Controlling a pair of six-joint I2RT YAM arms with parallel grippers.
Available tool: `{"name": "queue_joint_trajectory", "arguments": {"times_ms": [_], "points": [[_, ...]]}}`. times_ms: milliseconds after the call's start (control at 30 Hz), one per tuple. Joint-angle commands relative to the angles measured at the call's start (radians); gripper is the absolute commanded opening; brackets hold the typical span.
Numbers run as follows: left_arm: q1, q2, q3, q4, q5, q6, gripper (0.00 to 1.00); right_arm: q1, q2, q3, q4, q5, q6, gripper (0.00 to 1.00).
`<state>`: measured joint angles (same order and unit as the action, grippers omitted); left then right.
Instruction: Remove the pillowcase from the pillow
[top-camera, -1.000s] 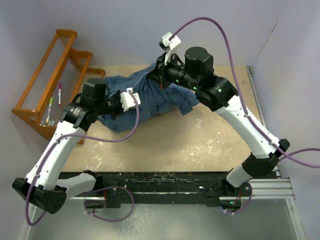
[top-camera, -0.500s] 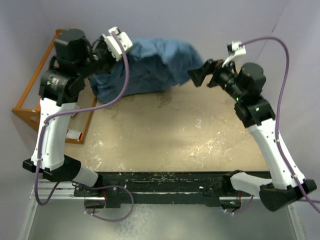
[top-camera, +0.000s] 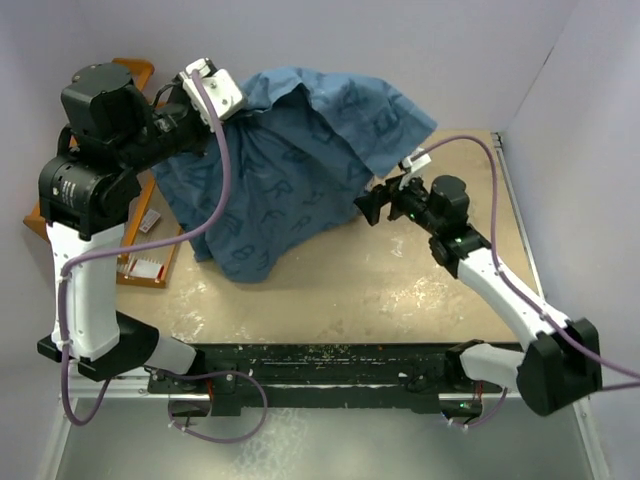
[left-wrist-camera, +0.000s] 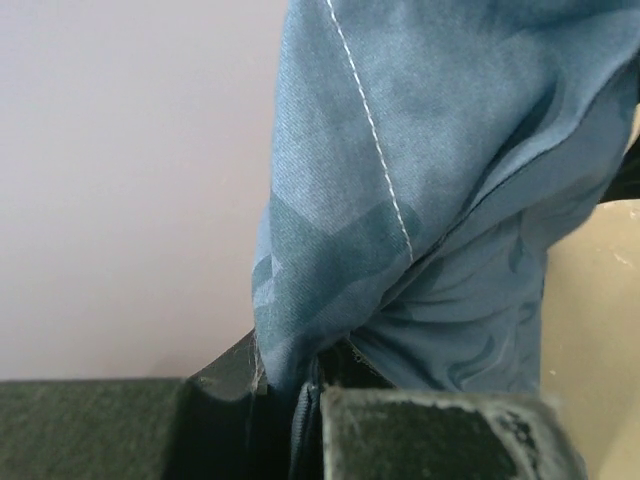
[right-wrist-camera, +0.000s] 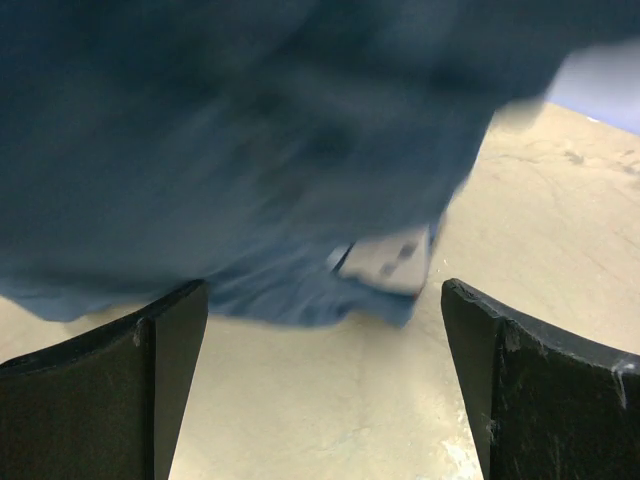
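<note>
The slate-blue pillowcase (top-camera: 300, 170) with darker letters hangs in the air over the back of the table, its lowest fold (top-camera: 248, 268) near the tabletop. My left gripper (top-camera: 222, 105) is raised at the cover's top left corner and shut on a bunched, stitched edge (left-wrist-camera: 330, 250); in the left wrist view the left gripper (left-wrist-camera: 300, 390) pinches that cloth. My right gripper (top-camera: 366, 208) stands open just right of the hanging cloth. In its own view the right gripper (right-wrist-camera: 320, 300) has bare table between its fingers, with the hem and a white tag (right-wrist-camera: 385, 260) just beyond. The pillow is out of view.
An orange wooden rack (top-camera: 140, 275) stands at the table's left edge, partly behind my left arm. Pale walls close the back and right side (top-camera: 560, 90). The beige tabletop (top-camera: 400, 290) lies in front of the hanging cloth.
My right gripper let go of the cloth, opened, swung away right, then dropped low beside the hem. My left arm rose, lifting the pillowcase off the table until it hangs spread out.
</note>
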<state>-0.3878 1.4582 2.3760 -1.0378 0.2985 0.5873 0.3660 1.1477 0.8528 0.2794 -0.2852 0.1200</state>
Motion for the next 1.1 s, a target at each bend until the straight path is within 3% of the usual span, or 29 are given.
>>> {"name": "queue_joint_trajectory", "arguments": {"times_ms": [0, 233, 500, 533, 567, 600, 633, 667, 767, 867, 967, 1000, 1067], "points": [[0.001, -0.083, 0.075, 0.136, 0.019, 0.048, 0.00, -0.001, 0.099, 0.074, 0.208, -0.123, -0.105, 1.00], [0.001, -0.117, 0.031, 0.119, 0.007, 0.091, 0.00, 0.039, 0.241, 0.016, 0.570, -0.352, 0.061, 0.99], [0.001, -0.126, -0.041, 0.208, -0.122, 0.079, 0.00, 0.268, 0.423, 0.123, 0.649, -0.520, 0.105, 0.80], [0.001, -0.127, -0.050, 0.218, -0.140, 0.073, 0.00, 0.278, 0.432, 0.129, 0.669, -0.499, 0.105, 0.70], [0.001, -0.129, -0.059, 0.228, -0.157, 0.068, 0.00, 0.280, 0.433, 0.132, 0.662, -0.458, 0.116, 0.53], [0.001, -0.133, -0.068, 0.239, -0.174, 0.066, 0.00, 0.270, 0.422, 0.132, 0.663, -0.380, 0.127, 0.25], [0.001, -0.137, -0.081, 0.249, -0.192, 0.065, 0.00, 0.247, 0.397, 0.133, 0.654, -0.316, 0.122, 0.06], [0.001, -0.145, -0.100, 0.260, -0.210, 0.064, 0.00, 0.214, 0.368, 0.142, 0.621, -0.261, 0.128, 0.00], [0.001, -0.187, -0.212, 0.299, -0.267, 0.060, 0.00, 0.072, 0.276, 0.317, 0.319, -0.125, 0.221, 0.00], [0.001, -0.260, -0.424, 0.353, -0.288, 0.065, 0.07, 0.030, 0.257, 0.667, -0.172, 0.016, 0.129, 0.00], [0.002, -0.318, -0.642, 0.372, -0.271, 0.068, 0.16, 0.033, 0.308, 1.027, -0.519, 0.163, 0.028, 0.00], [0.002, -0.331, -0.701, 0.376, -0.263, 0.066, 0.24, 0.035, 0.329, 1.123, -0.603, 0.194, 0.018, 0.00], [0.002, -0.356, -0.773, 0.356, -0.223, 0.065, 0.61, 0.039, 0.384, 1.309, -0.747, 0.252, -0.012, 0.00]]}}
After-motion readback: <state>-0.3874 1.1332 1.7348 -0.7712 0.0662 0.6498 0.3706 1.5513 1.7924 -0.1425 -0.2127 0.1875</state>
